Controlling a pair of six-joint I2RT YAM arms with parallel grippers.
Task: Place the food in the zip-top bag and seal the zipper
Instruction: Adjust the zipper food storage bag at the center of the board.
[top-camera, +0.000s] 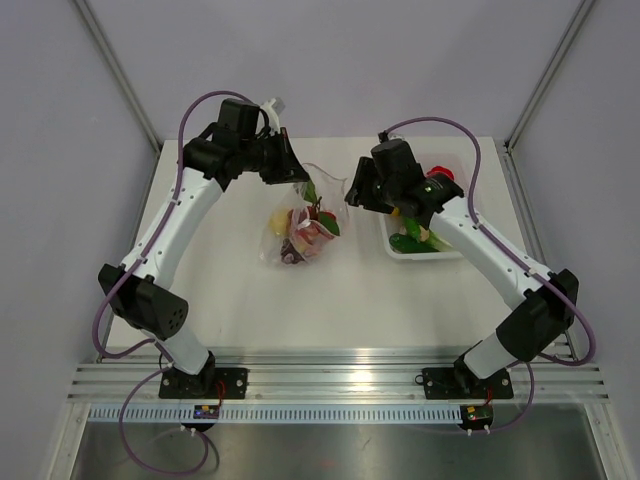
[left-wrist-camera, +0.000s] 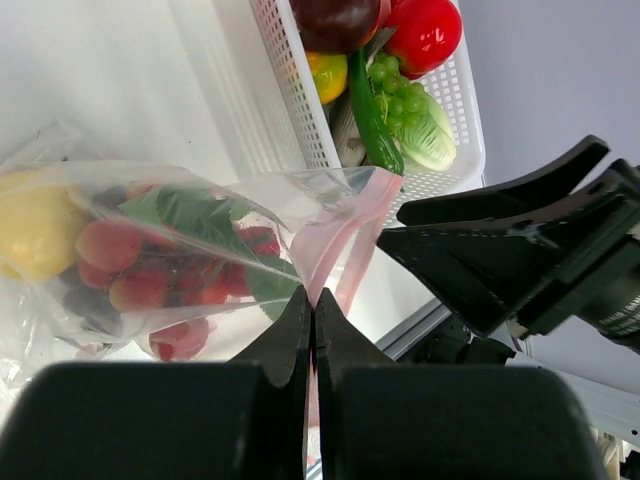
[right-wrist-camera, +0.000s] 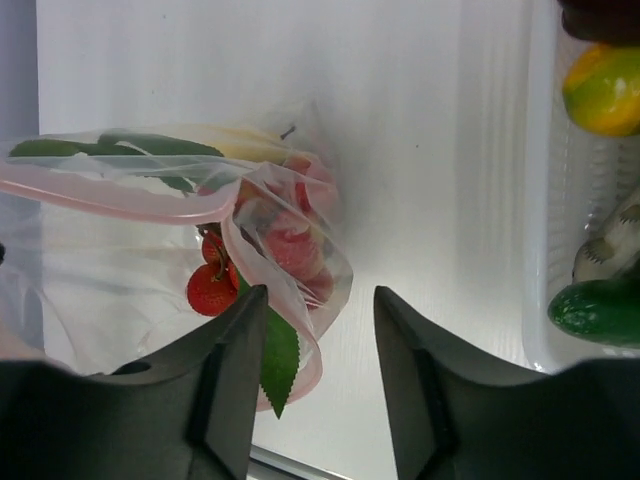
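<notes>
The clear zip-top bag (top-camera: 300, 228) lies mid-table, holding a yellow lemon (left-wrist-camera: 35, 232), red cherries (left-wrist-camera: 140, 282) and green leaves (left-wrist-camera: 205, 215). My left gripper (left-wrist-camera: 312, 292) is shut on the bag's pinkish-red zipper (left-wrist-camera: 345, 235) and holds that mouth edge up, at the bag's far left corner (top-camera: 285, 165). My right gripper (right-wrist-camera: 318, 295) hangs open just right of the bag's mouth (top-camera: 355, 192). The zipper strip (right-wrist-camera: 120, 198) curls by its left finger, and a cherry (right-wrist-camera: 210, 290) and a leaf (right-wrist-camera: 280, 365) hang out there. More food stays in the basket: a red tomato (left-wrist-camera: 425, 32), green grapes (left-wrist-camera: 395, 95) and lettuce (left-wrist-camera: 432, 140).
The white mesh basket (top-camera: 400, 247) stands right of the bag, under my right arm. In it lie a yellow-green fruit (right-wrist-camera: 605, 90) and a green vegetable (right-wrist-camera: 600, 312). Grey walls close in the table at the back and sides; a metal rail runs along the near edge.
</notes>
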